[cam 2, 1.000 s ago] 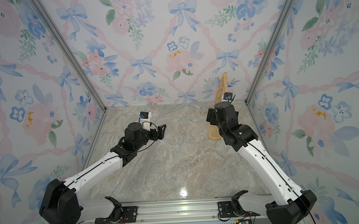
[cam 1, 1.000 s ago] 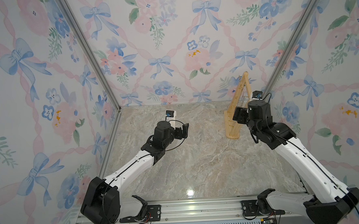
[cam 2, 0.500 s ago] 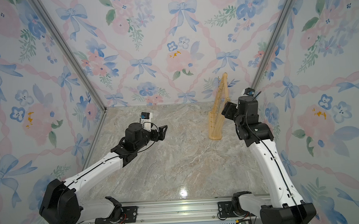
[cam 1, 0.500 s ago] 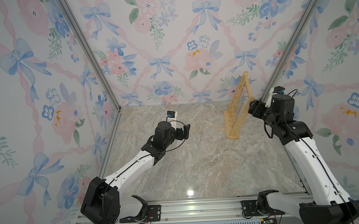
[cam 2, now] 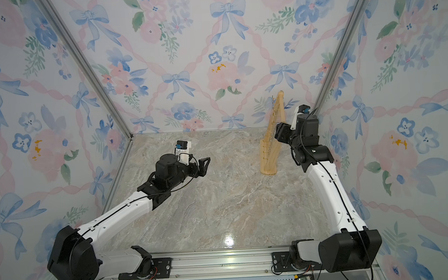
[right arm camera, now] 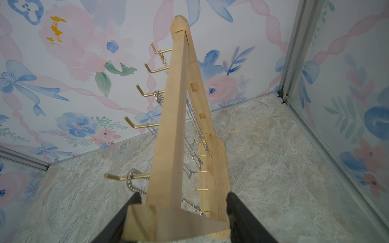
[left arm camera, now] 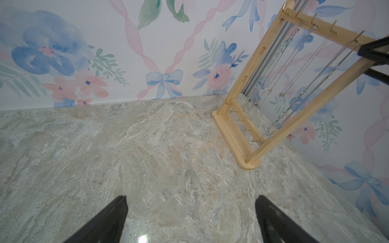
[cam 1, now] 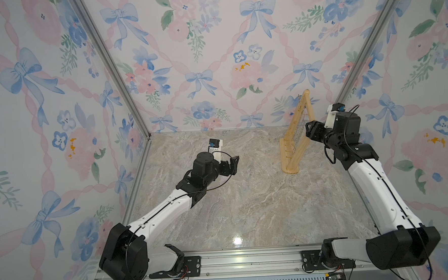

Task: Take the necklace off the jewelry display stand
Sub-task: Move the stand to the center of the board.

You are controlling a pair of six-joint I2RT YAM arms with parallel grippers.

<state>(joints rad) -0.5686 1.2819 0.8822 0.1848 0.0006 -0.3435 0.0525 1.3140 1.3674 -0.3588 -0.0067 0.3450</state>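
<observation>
Wooden and tall, the jewelry display stand (cam 1: 287, 158) is at the far right of the marble-like surface (cam 1: 247, 197), close to the corner of the flowered walls. Several thin chains hang from gold hooks on its top bar (right arm camera: 174, 105). The necklace (right arm camera: 128, 181) nearest to the right gripper (right arm camera: 182, 196) is looped over the last hook (right arm camera: 120, 177). The jaws of this gripper stand on both sides of the near upper corner of the frame, very close to the wood; I cannot tell if they press it. The left gripper (left arm camera: 191, 198) is released, its jaws wide with nothing between them, well apart from the stand.

I think the step is to grip the frame at this corner and reposition the stand. To do it well, the jaws should go around the wood, not beside it, take only the frame, and move it gently without catching the loop. A sideways pull could tip the light stand. Neighbouring chains hang near and may tangle, and the walls leave little room.
</observation>
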